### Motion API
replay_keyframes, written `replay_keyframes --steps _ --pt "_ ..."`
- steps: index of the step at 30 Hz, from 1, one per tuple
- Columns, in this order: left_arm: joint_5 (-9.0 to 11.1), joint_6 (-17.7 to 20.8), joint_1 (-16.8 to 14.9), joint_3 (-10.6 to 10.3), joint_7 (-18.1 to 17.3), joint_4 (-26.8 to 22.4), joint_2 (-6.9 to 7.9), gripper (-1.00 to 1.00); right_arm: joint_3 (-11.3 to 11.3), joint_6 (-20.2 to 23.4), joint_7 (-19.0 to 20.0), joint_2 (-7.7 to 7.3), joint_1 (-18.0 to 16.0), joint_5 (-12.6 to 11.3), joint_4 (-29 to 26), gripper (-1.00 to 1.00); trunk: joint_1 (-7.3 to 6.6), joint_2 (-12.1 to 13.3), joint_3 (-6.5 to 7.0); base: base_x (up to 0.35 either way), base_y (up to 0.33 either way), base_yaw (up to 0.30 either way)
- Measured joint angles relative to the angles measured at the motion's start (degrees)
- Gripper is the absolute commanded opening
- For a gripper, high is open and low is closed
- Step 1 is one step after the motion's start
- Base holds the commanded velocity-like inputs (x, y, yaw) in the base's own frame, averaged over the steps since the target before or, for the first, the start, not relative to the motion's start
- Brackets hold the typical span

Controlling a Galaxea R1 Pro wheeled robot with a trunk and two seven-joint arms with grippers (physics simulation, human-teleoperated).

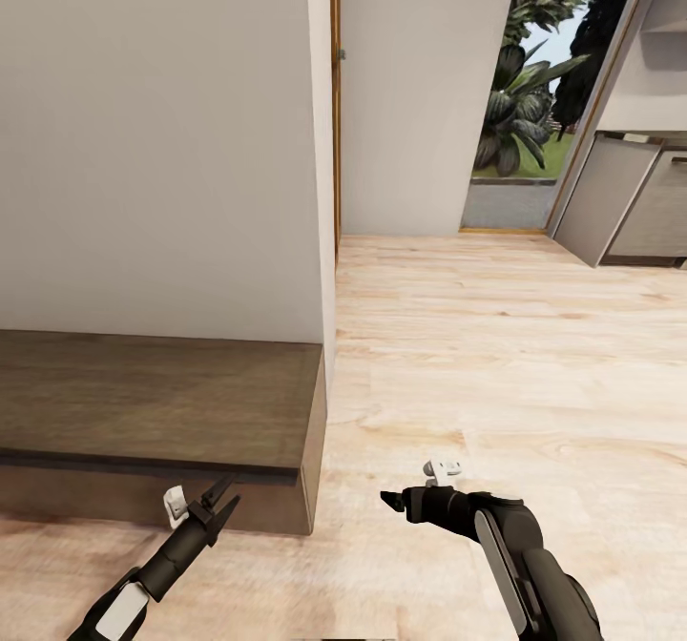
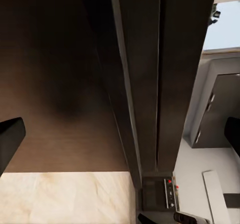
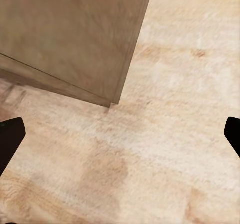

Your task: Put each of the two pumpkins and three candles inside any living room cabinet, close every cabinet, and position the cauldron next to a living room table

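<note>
Both grippers sit low in my head view, closest to the camera. On my left, the left gripper (image 1: 218, 503) pokes up toward the front edge of the cabinet (image 1: 153, 398), its fingers parted in a narrow V; in the left wrist view the fingertips (image 2: 10, 139) sit at opposite edges of the picture, so I read it as spread, holding nothing. On my right, the right gripper (image 1: 393, 502) hangs over the pale wood floor (image 1: 496, 355), pointing toward the cabinet's end; the right wrist view has its dark fingertips (image 3: 10, 136) far apart at either side, spread as well, with bare floor between them.

The cabinet is the long low dark-brown unit against the white wall (image 1: 162, 145) at my left, its top bare where I can see it and its front faces flush (I see a dark seam running along it in the left wrist view). Its corner (image 3: 112, 101) shows in the right wrist view.

Farther off, a doorway (image 1: 530, 97) opens onto green plants, and grey kitchen units (image 1: 634, 197) stand at the right.
</note>
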Motion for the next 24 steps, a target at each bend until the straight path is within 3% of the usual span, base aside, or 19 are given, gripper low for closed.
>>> replay_keyframes --steps 8,24 --pt "-0.01 -0.1 0.0 0.0 -0.18 0.0 0.0 1.0 -0.01 0.0 0.0 0.0 0.0 0.01 0.0 1.0 0.16 -0.08 -1.32 0.0 0.0 0.0" --pt "0.09 0.19 0.0 -0.01 -0.26 -0.01 0.39 1.0 -0.02 0.0 0.0 0.0 0.0 0.0 0.0 1.0 0.15 -0.08 -1.33 0.0 0.0 0.0"
